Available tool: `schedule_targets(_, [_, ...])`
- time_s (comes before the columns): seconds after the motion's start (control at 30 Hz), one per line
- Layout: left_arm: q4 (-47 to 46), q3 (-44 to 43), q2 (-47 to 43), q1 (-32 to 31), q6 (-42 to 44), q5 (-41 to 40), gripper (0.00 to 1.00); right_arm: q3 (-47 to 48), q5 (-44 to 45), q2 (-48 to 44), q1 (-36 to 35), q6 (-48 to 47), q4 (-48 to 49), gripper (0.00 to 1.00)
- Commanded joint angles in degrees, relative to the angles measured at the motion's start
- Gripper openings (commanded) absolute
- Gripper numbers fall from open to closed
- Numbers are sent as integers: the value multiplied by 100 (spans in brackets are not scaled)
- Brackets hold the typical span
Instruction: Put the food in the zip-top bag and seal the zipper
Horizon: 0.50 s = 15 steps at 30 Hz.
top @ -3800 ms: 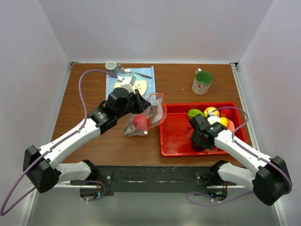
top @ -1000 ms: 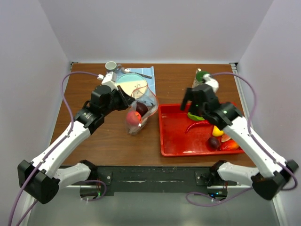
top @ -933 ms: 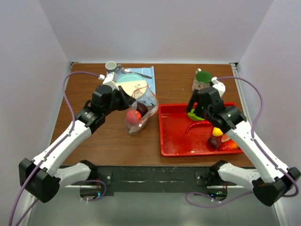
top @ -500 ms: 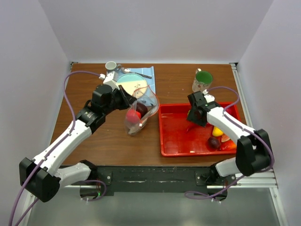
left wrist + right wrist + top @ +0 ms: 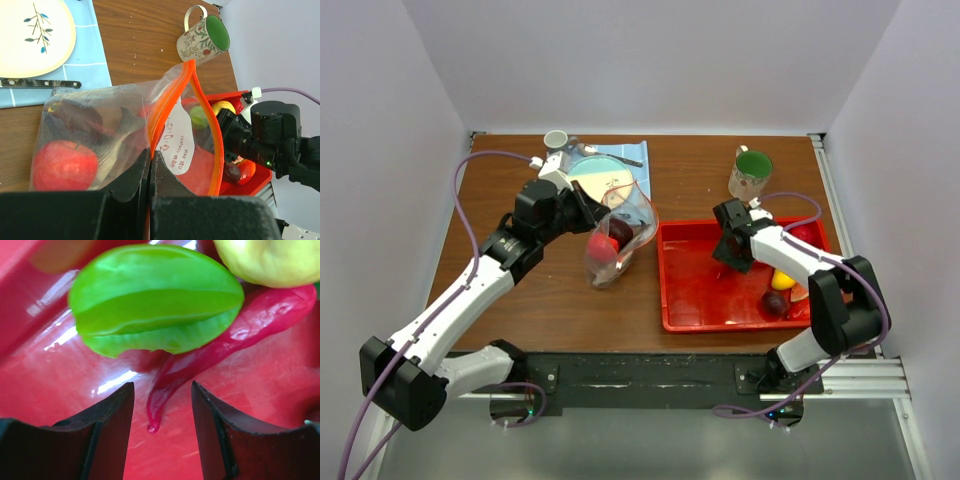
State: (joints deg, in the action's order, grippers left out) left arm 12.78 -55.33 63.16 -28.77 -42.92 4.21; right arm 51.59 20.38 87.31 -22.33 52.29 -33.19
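Observation:
My left gripper [image 5: 150, 156] is shut on the near edge of the clear zip-top bag [image 5: 120, 125] and holds its mouth open, with the orange-red zipper [image 5: 192, 90] arching wide. Inside lie a red apple [image 5: 64, 165] and a dark purple piece [image 5: 75, 116]. In the top view the left gripper [image 5: 603, 213] holds the bag [image 5: 620, 238] left of the red tray [image 5: 705, 295]. My right gripper [image 5: 162, 412] is open, low in the tray, its jaws either side of the tip of a red chili [image 5: 220, 347]. A green star fruit [image 5: 155, 297] and a yellow fruit [image 5: 275, 260] lie just beyond.
A mug with a green inside [image 5: 750, 172] stands behind the tray. A plate [image 5: 605, 178] and knife lie on a blue mat at the back, next to a small white cup [image 5: 556, 139]. Yellow [image 5: 782, 278], dark purple [image 5: 775, 302] and red [image 5: 807, 235] pieces lie in the tray's right part.
My right arm has swung from near the mug down into the tray's back left, over the green piece and chili. The left arm and bag have stayed still over the last second.

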Motion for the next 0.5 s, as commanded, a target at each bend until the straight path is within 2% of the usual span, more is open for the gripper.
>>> schedule_targets(0.0, [-240, -30, -102, 3, -120, 10, 0, -132, 317, 23, 27, 281, 198, 53])
schedule_targets(0.07, [-249, -22, -119, 3, -129, 19, 0, -167, 265, 190, 35, 308, 251, 49])
schedule_targets(0.13, [-240, -22, -119, 3, -129, 1, 0, -141, 151, 286, 27, 290, 261, 39])
schedule_targets(0.17, [-240, -30, -137, 3, -129, -8, 0, -123, 98, 287, 27, 264, 243, 28])
schedule_targets(0.23, [-197, -48, -137, 3, -121, -34, 0, -114, -33, 173, 27, 194, 138, 13])
schedule_targets(0.37, [-153, -48, -172, 3, -112, -87, 0, -246, -393, -913, 27, -43, -187, 0])
schedule_targets(0.47, [-188, 13, -155, 3, -156, -78, 0, -281, -770, -1566, 27, -193, -512, 0])
